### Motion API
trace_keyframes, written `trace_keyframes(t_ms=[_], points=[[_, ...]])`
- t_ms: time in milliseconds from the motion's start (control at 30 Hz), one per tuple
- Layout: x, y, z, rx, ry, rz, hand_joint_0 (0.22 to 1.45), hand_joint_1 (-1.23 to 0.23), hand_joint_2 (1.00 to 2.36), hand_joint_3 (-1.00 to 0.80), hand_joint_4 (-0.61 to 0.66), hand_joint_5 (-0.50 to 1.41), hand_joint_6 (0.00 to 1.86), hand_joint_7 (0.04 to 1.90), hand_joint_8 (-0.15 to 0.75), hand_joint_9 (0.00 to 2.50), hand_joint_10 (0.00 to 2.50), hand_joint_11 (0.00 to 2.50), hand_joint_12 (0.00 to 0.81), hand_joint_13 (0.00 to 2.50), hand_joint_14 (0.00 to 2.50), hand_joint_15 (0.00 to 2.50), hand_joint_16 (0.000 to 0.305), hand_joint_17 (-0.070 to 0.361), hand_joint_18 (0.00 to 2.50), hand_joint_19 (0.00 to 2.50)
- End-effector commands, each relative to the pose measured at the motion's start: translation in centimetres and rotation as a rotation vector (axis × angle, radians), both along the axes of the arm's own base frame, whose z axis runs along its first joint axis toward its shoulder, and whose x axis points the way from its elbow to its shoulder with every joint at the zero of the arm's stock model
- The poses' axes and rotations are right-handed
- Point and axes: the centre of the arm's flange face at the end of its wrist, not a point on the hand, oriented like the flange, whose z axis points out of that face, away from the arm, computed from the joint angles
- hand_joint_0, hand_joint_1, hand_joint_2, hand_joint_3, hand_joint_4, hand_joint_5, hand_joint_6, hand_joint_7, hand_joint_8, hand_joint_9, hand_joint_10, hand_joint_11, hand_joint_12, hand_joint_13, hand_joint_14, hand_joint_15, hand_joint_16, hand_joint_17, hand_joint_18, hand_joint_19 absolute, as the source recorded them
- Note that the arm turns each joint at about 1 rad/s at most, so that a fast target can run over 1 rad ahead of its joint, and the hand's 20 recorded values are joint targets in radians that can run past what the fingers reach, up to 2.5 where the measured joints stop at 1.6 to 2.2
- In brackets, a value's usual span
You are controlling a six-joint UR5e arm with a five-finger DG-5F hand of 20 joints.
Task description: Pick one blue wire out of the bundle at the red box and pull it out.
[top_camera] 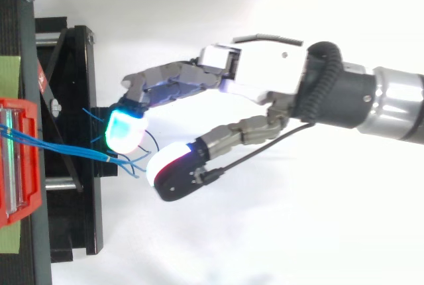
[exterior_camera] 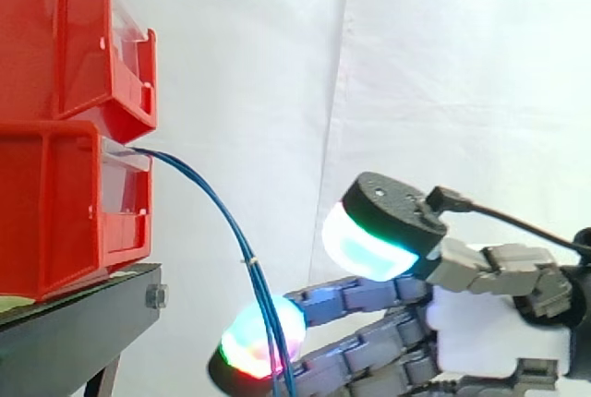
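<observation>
The hand is seen reaching in from the right, fingers nearly straight. Blue wires are led from the red box across the black stand; their splayed ends are seen between a cyan-glowing fingertip and the white thumb pad, which are set apart

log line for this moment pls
phase: reach | hand: open, at the wires | blue wires: hanging from lower red bin, none gripped | pull: not begun
</observation>
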Motion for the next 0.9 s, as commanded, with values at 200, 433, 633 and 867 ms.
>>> trace_keyframes(t_ms=[200,433,633,867], points=[[1.9,1.1,-0.6,0.003,-0.028,0.016,0.5,-0.65,1.0,-0.5,0.29,-0.13,0.5,1.06,0.275,0.57,0.01,0.18,0.38,0.2,0.0,0.06,0.063,0.142,0.15,0.23],[2.1,1.2,-0.2,-0.005,-0.047,0.016,0.52,-0.67,1.01,-0.43,0.25,-0.12,0.5,1.14,0.268,0.58,0.01,0.19,0.373,0.21,0.0,0.07,0.061,0.138,0.17,0.24],[2.3,1.4,0.1,-0.014,-0.054,0.018,0.53,-0.67,1.01,-0.41,0.25,-0.12,0.5,1.16,0.267,0.58,0.01,0.21,0.372,0.22,0.0,0.08,0.06,0.136,0.18,0.26],[2.6,1.5,0.5,-0.034,-0.058,0.016,0.54,-0.67,1.01,-0.39,0.24,-0.11,0.5,1.18,0.266,0.58,0.01,0.21,0.37,0.22,0.0,0.08,0.06,0.134,0.18,0.26]])
